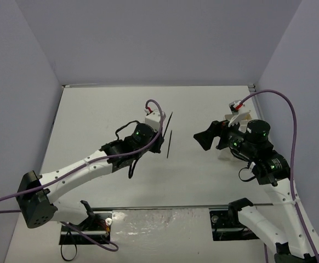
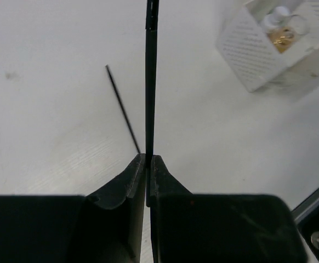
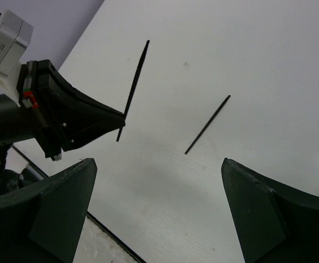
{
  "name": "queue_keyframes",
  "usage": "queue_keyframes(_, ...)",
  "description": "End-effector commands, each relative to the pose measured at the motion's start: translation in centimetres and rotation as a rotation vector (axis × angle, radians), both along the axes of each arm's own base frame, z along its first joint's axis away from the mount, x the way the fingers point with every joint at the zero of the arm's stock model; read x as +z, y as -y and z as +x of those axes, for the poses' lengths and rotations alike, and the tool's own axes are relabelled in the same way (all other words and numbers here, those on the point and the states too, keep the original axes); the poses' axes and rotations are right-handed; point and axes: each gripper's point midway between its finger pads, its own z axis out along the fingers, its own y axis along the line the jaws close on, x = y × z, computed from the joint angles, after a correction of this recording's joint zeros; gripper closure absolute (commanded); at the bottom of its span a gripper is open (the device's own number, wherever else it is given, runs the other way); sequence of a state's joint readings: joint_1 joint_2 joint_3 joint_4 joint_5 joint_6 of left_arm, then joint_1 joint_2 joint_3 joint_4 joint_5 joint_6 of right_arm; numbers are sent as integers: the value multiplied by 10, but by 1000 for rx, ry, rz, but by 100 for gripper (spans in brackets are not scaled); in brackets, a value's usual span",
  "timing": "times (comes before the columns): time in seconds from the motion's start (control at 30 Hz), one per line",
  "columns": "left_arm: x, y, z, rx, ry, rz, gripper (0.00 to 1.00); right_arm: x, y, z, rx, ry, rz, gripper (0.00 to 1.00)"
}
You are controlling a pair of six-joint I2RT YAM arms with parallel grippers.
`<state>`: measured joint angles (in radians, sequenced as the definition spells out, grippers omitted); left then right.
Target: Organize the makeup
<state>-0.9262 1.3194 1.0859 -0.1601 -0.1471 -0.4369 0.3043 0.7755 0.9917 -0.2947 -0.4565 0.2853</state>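
A: State of the left gripper (image 2: 147,159)?

B: Fully closed, jaws pinched flat on a black stick (image 2: 150,82). The grip sits near one end: a short stub shows on one side and the long part runs out on the other. It is over the middle of the worktop (image 1: 94,120). I cannot tell whether the stick's far end touches the surface.

A: And the right gripper (image 3: 157,164)?

B: Spread wide, with nothing between the jaws. It faces the left gripper across the middle of the worktop, and the two are not touching.

A: Anything lying loose?

B: One item. A second black stick (image 2: 123,109) lies flat at the middle of the worktop, just beside the held one. I see no contact between them, and neither gripper is on it.

A: The rest of the makeup?

B: A white tray (image 2: 247,55) with perforated walls stands on the right arm's side, well apart from both sticks. Bottle tops (image 2: 283,24) show in one compartment: a white cap, a clear ring and something gold. I cannot tell which bottles they are. The other compartments fall outside the left wrist view, and from overhead the right arm covers the tray.
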Motion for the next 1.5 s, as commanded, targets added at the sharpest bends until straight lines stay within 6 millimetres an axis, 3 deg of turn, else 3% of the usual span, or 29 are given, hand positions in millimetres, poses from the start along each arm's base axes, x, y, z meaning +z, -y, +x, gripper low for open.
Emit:
queue_keyframes(0.0, 74, 42, -22, -245, 248, -121, 100, 42, -28, -5, 136, 78, 97, 7)
queue_keyframes(0.17, 95, 59, -41, -342, 313, -127, 100, 49, -48, -7, 179, 70, 144, 9)
queue_keyframes(0.53, 114, 70, -63, -431, 385, -164, 100, 36, -50, 3, 140, 25, 142, 19)
queue_keyframes(0.97, 120, 70, -65, -443, 427, -145, 100, 25, -54, 0, 157, 1, 136, 60)
queue_keyframes(1.23, 121, 68, -64, -440, 432, -143, 100, 17, -50, 3, 131, -4, 118, 94)
queue_keyframes(1.33, 118, 67, -63, -429, 425, -139, 99, 18, -47, 5, 110, 10, 112, 99)
queue_keyframes(1.4, 114, 66, -63, -424, 415, -138, 87, 20, -43, 6, 85, 24, 107, 100)
queue_keyframes(1.43, 113, 65, -62, -414, 411, -138, 70, 22, -40, 6, 70, 34, 105, 100)
queue_keyframes(1.47, 111, 63, -59, -388, 408, -133, 61, 22, -37, 7, 54, 42, 100, 100)
